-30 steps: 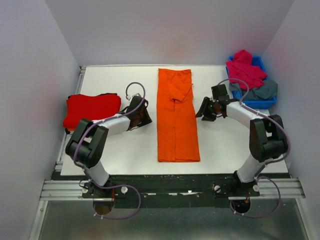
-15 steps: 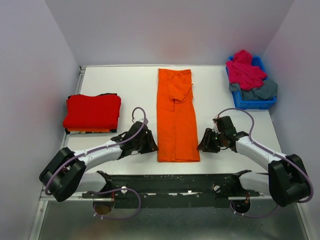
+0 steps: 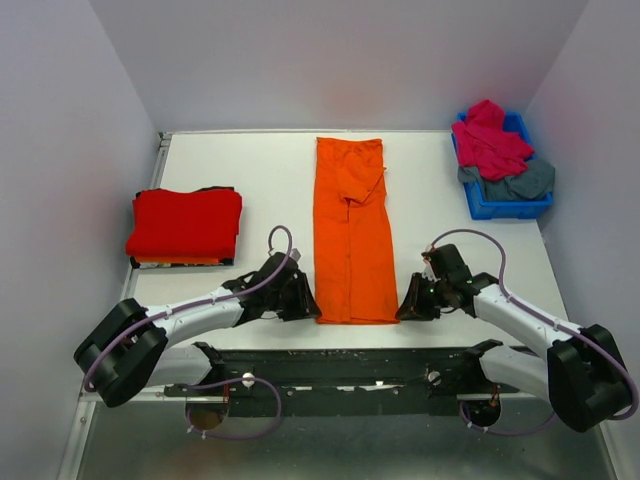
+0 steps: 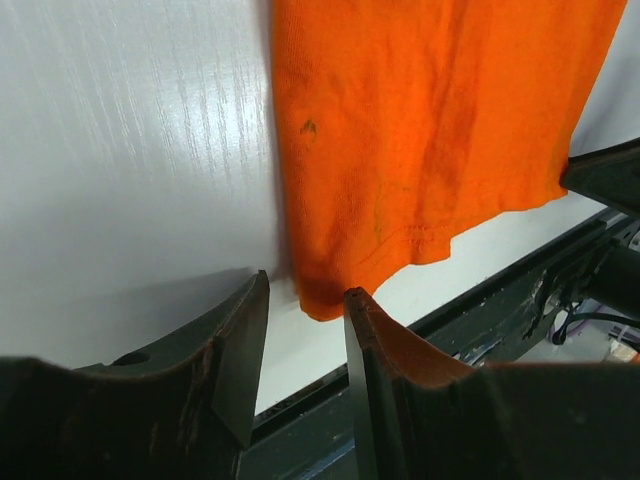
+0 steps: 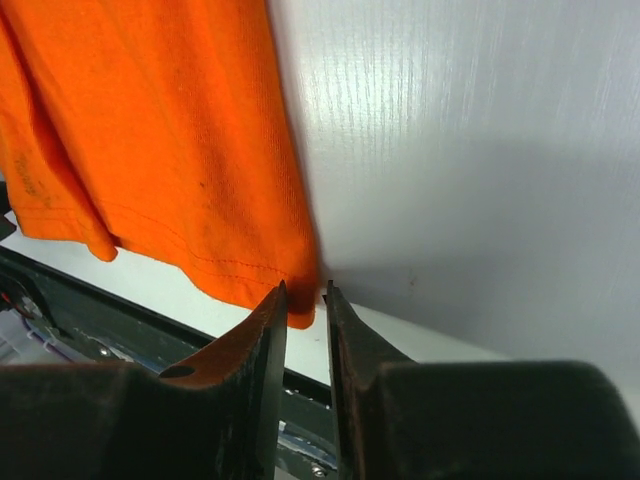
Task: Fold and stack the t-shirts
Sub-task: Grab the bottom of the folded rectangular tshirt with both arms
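A bright orange t-shirt (image 3: 352,230), folded into a long strip, lies down the middle of the white table. My left gripper (image 3: 305,303) is low at its near left corner. In the left wrist view the jaws (image 4: 305,285) are open, with that corner of the orange cloth (image 4: 420,120) between the tips. My right gripper (image 3: 405,308) is low at the near right corner. In the right wrist view (image 5: 306,288) a narrow gap shows between the jaws, with the corner of the cloth (image 5: 150,130) in it. A folded red t-shirt (image 3: 185,222) lies at the left.
A small blue bin (image 3: 510,207) at the back right holds a crumpled magenta-pink t-shirt (image 3: 488,138) and a slate grey-blue one (image 3: 520,182). The table's near edge and black frame rail (image 3: 350,360) run just below both grippers. Grey walls enclose the table (image 3: 250,170).
Both arms have swung from the shirt's middle down toward me, and the grippers have closed in on the orange shirt's two near corners. The shirts have not moved.
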Motion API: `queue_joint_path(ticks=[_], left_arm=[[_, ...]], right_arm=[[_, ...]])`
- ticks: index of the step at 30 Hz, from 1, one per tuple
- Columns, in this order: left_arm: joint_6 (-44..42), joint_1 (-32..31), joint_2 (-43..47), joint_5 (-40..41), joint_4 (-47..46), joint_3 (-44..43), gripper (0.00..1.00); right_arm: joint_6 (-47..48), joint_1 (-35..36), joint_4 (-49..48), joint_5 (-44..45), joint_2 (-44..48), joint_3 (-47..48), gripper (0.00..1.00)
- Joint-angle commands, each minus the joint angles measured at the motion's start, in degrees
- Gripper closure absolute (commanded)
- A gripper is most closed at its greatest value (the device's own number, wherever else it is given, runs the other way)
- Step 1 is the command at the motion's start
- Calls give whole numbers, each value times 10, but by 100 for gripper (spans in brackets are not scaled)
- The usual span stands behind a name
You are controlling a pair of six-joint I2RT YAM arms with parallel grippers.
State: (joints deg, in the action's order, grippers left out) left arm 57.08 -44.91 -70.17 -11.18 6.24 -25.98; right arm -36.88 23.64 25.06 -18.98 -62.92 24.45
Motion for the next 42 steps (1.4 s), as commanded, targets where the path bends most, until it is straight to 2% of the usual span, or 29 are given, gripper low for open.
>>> queue_joint_path(ticks=[1,8,11,13,15,17,20,29,35,39,42], left_arm=[[8,-5,1,-35,17,1,52],[12,-10,-19,-55,2,5,56],[13,-10,-30,-58,-11,8,58],[18,-9,-44,-63,-27,9,61],[23,-11,-53,-72,-42,8,65],[27,-11,-55,-72,-47,6,76],[26,-11,-45,-62,-33,4,100],[1,-11,1,-73,37,-3,100],[-29,14,28,-65,92,-79,100],[-57,70,7,-84,92,-134,100],[-67,109,-27,-81,72,-169,100]], right_arm=[[-5,5,18,-13,2,-5,72],[-6,11,4,-29,-14,-7,75],[-4,11,-4,-41,-18,-9,82],[-1,13,-7,-48,-19,-10,83],[1,14,-4,-49,-20,-8,90],[2,15,3,-49,-15,-6,97],[2,16,17,-44,3,-4,99],[-5,16,66,-53,74,11,99],[-1,16,101,9,108,83,99],[14,13,107,51,69,156,99],[26,-3,90,65,4,215,99]])
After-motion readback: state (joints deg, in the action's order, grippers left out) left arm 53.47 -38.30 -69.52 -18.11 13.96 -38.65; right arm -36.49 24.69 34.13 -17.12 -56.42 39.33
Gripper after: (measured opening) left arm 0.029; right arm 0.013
